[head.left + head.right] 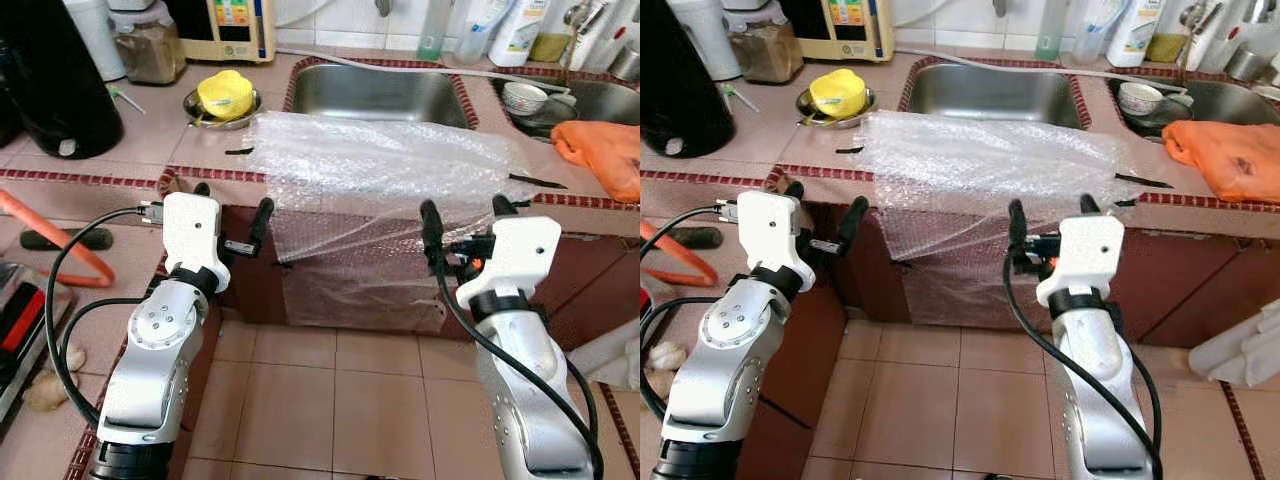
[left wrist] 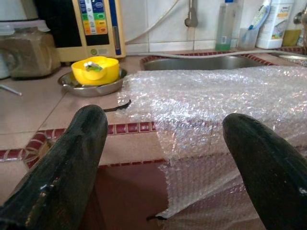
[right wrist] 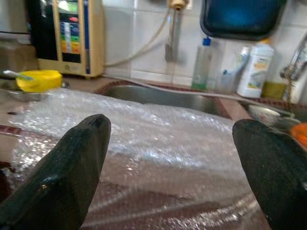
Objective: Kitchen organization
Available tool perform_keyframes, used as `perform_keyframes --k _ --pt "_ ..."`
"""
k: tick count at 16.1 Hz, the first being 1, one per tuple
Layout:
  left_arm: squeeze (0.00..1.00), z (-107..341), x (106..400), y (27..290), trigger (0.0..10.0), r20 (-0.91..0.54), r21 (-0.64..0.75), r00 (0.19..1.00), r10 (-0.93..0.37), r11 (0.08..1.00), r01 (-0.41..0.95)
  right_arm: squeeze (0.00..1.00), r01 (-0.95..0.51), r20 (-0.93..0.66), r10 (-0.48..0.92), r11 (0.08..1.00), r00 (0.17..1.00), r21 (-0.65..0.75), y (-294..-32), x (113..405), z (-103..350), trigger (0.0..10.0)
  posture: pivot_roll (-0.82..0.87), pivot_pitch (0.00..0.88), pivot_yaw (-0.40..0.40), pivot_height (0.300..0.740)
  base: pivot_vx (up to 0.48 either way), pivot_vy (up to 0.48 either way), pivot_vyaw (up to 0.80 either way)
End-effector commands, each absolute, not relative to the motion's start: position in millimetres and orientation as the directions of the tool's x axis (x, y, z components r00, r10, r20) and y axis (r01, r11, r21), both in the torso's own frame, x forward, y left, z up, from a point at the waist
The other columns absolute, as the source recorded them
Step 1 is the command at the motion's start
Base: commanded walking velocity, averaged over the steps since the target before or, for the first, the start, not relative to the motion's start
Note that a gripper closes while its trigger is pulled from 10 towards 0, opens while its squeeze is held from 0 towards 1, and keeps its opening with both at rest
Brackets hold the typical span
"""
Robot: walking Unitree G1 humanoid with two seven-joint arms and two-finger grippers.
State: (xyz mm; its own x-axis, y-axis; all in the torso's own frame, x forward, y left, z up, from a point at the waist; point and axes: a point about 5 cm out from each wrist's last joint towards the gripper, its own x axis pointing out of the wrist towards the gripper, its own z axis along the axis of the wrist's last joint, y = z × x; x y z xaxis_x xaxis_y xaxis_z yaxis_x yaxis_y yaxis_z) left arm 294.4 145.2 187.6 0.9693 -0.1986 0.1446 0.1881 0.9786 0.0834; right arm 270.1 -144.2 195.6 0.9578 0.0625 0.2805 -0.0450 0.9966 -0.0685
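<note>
Left gripper [image 1: 232,215]: fingers spread apart, grasping nothing, held higher than the counter edge, just left of the hanging bubble wrap [image 1: 370,175]. Right gripper [image 1: 467,222]: fingers likewise spread and empty, held in front of the wrap's right part, higher than the counter edge.

The bubble wrap lies flat on the tiled counter [image 1: 150,140] in front of the sink [image 1: 375,92]; its front part drapes over the edge and hangs down the cabinet face. Left of the wrap: a yellow cup [image 1: 226,94] in a metal bowl [image 1: 195,105]. Right of the wrap: an orange cloth [image 1: 605,150] on the counter.
</note>
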Motion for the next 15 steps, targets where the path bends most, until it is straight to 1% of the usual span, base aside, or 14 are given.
perform_keyframes --k 1,15 --pt "0.0 189.6 291.7 146.4 10.0 0.162 0.081 0.969 -0.187 0.981 0.176 0.0 -0.052 0.273 0.074 0.995 0.959 -0.085 -143.9 271.7 193.6 10.0 0.08 0.1 -0.022 0.74 0.24 0.0 0.0" --pt "0.0 184.9 291.0 136.0 10.0 0.153 0.055 0.963 -0.221 0.975 0.215 0.0 -0.053 0.275 0.08 0.993 0.958 -0.106 -143.4 271.6 194.6 10.0 0.04 0.118 -0.02 0.74 0.263 0.0 0.0"
